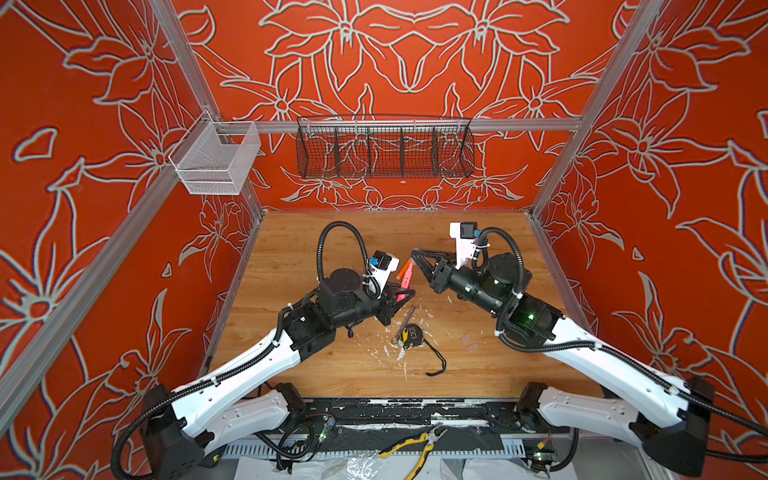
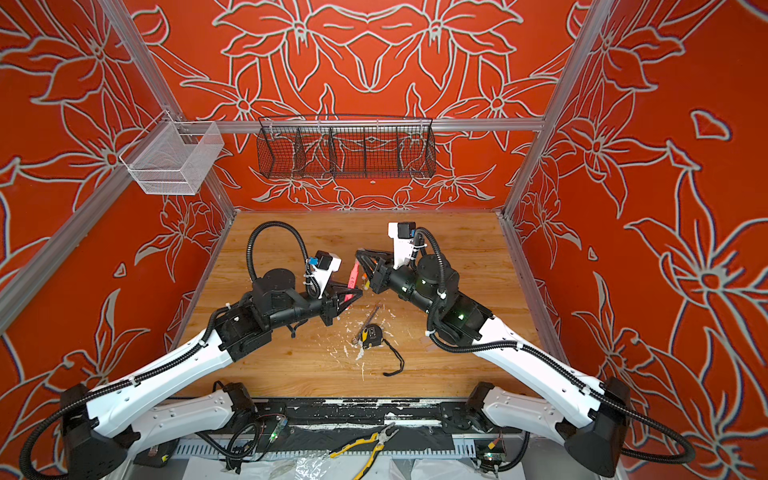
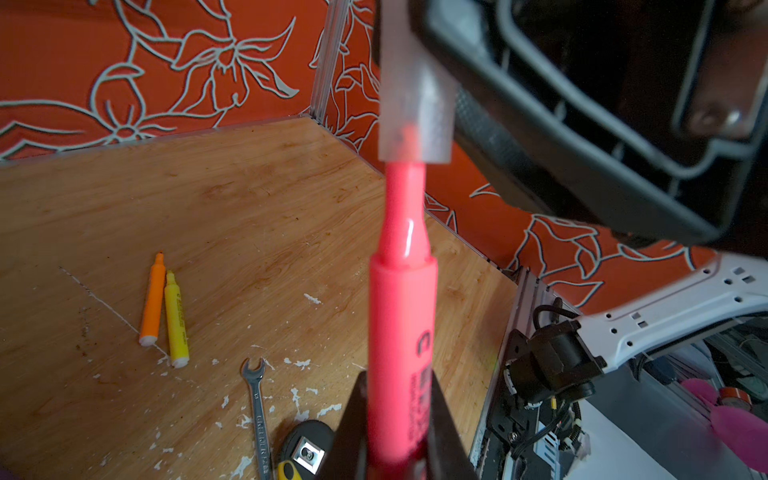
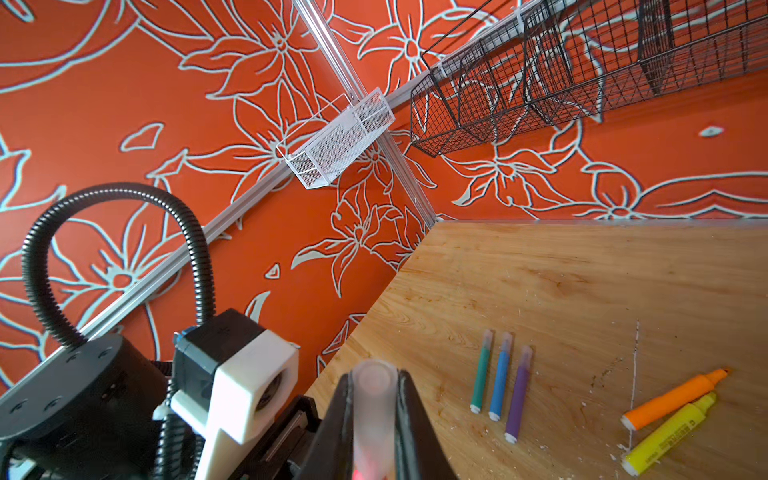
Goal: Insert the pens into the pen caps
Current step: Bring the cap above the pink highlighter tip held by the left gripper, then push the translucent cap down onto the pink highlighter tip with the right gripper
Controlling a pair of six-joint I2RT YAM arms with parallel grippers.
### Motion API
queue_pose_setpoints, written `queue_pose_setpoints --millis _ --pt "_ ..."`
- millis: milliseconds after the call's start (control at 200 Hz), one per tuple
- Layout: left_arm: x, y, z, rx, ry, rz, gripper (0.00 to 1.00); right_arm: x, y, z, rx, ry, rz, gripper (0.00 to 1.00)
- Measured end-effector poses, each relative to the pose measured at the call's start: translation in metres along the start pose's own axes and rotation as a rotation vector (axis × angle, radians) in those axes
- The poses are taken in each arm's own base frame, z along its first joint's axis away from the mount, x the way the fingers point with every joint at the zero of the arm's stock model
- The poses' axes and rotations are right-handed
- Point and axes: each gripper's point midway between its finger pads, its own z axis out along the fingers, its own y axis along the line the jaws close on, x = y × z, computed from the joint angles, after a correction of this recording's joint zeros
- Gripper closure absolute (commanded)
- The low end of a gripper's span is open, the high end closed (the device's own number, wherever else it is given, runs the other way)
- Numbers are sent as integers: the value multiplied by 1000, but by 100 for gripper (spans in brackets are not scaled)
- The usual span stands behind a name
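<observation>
The left gripper (image 3: 397, 390) pinches the lower barrel of a pink plastic marker pen (image 3: 403, 299) between its two black fingers, with the jaws closed firmly on it. The pen points towards the right gripper (image 4: 374, 380). That gripper's jaws press against both sides of a clear frosted plastic tube cap (image 4: 372, 399). In the left wrist view, the pen's narrow pink tip sits just inside the open mouth of the cap, and the wider barrel is outside it.

In both top views the two grippers meet tip to tip above the middle of the wooden table (image 1: 291, 257), holding the pen off the surface.

On the table, an orange marker pen (image 3: 152, 299) and a yellow marker pen (image 3: 176, 320) lie touching side by side, their tips bare. A green marker pen (image 4: 481, 374), a blue marker pen (image 4: 500, 378) and a purple marker pen (image 4: 518, 395) lie in a row, each with a clear cap on its tip. A grey metal wrench (image 3: 257, 411) lies beside a yellow-and-black tape measure (image 1: 411, 334).
</observation>
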Motion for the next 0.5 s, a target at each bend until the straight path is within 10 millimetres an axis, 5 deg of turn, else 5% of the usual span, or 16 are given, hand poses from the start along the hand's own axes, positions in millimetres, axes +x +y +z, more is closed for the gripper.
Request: queue_pose_setpoints --millis 280,500 --pt "4 1 1 2 11 -3 100 6 -1 1 -19 1 9 100" --pt "10 6 2 -16 24 -7 100 29 -6 7 -51 47 57 100"
